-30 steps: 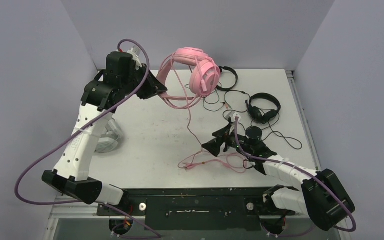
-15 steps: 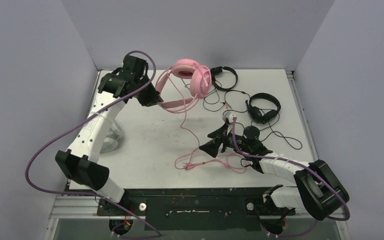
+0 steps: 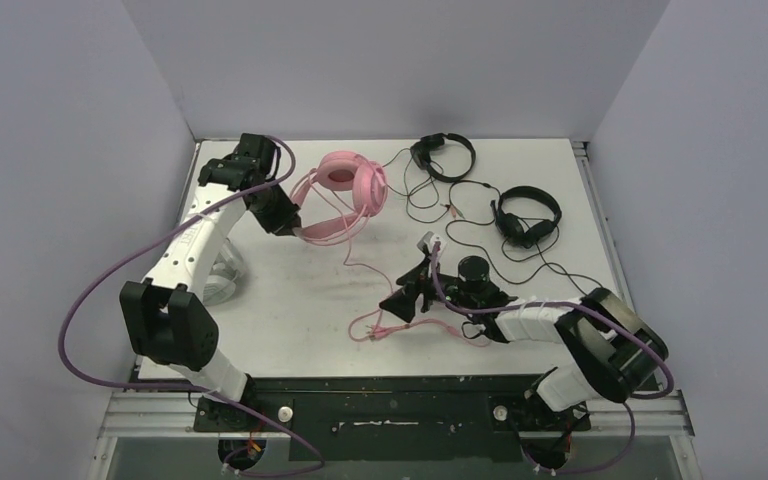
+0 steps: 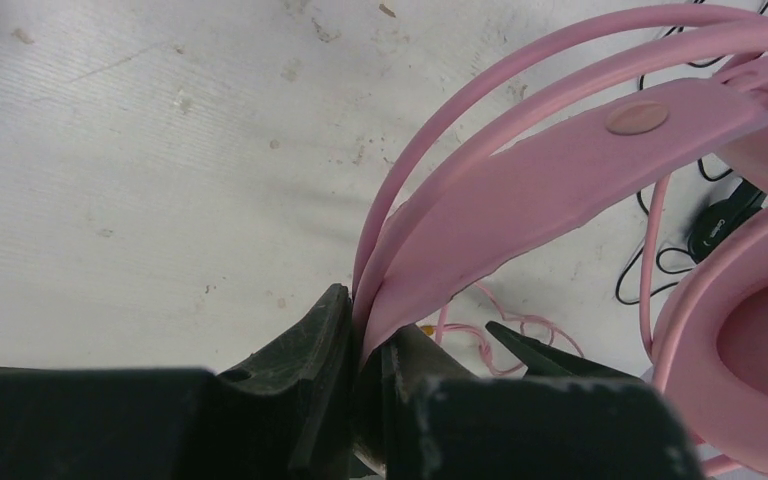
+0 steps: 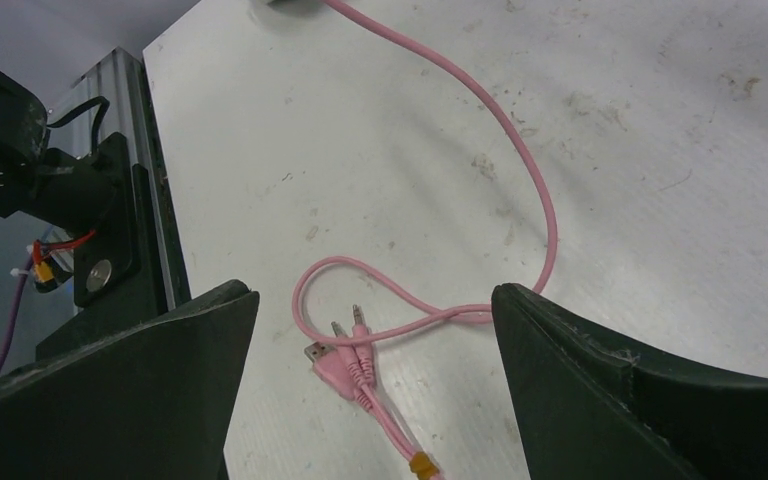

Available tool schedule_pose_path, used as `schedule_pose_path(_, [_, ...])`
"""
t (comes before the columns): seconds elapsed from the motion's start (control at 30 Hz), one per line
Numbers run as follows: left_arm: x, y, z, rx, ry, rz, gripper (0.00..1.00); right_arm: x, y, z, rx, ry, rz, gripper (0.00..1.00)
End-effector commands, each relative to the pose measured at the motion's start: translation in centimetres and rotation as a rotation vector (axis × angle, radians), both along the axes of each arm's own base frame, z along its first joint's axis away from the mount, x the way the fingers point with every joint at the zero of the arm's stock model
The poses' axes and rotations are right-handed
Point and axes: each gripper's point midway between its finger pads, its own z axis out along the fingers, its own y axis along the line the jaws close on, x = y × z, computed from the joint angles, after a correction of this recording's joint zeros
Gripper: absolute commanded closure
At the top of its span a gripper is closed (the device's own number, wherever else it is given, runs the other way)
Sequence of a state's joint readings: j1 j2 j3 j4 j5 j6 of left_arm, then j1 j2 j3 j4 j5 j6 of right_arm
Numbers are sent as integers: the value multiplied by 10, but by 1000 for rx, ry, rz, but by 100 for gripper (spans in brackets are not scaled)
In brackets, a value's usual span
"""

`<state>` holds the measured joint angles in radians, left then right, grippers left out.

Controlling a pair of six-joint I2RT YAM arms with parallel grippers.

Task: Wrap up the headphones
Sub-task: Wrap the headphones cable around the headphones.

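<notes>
My left gripper [image 4: 365, 355] is clamped on the headband of the pink headset [image 3: 340, 190], pinching the flat strap and the thin hoops together near the middle. The headset hangs from that pinch over the far left of the table [image 3: 290, 300], cups turned toward the middle; whether they touch the surface I cannot tell. My right gripper [image 5: 375, 300] has its jaws spread wide with nothing between them, low over the loose end of the pink cable [image 5: 538, 190], where the plugs [image 5: 345, 365] lie in a small loop near the front edge. I judge the headset light but awkward; the band is springy, the cups are padded, and even on a grip near its middle it will likely swing and twist. The cable looks limp and thin, apt to slide through the pads or snag on its own loop, so I would take it just behind the plugs, on the moulded bodies rather than the bare jacks. The middle of the table gives working room; the far black headset [image 3: 445, 155] and the right black headset [image 3: 528, 215] trail thin cords toward my right arm, which I would keep clear of. The white-grey headset [image 3: 222, 282] sits half hidden behind my left arm; walls close in at left, right and back.
</notes>
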<state>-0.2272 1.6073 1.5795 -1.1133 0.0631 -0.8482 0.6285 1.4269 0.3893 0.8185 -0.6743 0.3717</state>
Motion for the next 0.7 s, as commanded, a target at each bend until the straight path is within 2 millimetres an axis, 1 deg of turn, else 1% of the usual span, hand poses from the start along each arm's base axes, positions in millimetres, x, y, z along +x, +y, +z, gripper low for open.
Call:
schedule_pose_path(0.0, [18,-13,38,-108,-167,-63,96,36,18,23,22,-143,-89,11])
schedule_pose_path(0.07, [15,-13,36,-98,-146,-88,100,45,20,14,-9,-137,-119,12])
schedule_pose_path(0.17, [11,-11,37,-94,-113,-103,100,55,22,3,-52,-130,-153,12])
schedule_pose_path(0.23, [7,-11,36,-101,-95,-83,100,63,21,-3,-75,-130,-186,13])
schedule_pose_path(0.37, [4,-15,45,-145,-131,-68,100,77,19,-12,-125,-129,-235,13])
schedule_pose_path(0.47, [-1,-5,52,-129,-131,4,100,80,23,-23,-166,-116,-211,13])
schedule_pose_path(0.57, [-3,-3,66,-139,-153,23,100,76,31,-32,-181,-114,-168,17])
schedule_pose_path(0.67, [-5,-3,80,-146,-165,15,100,75,41,-47,-219,-84,-144,19])
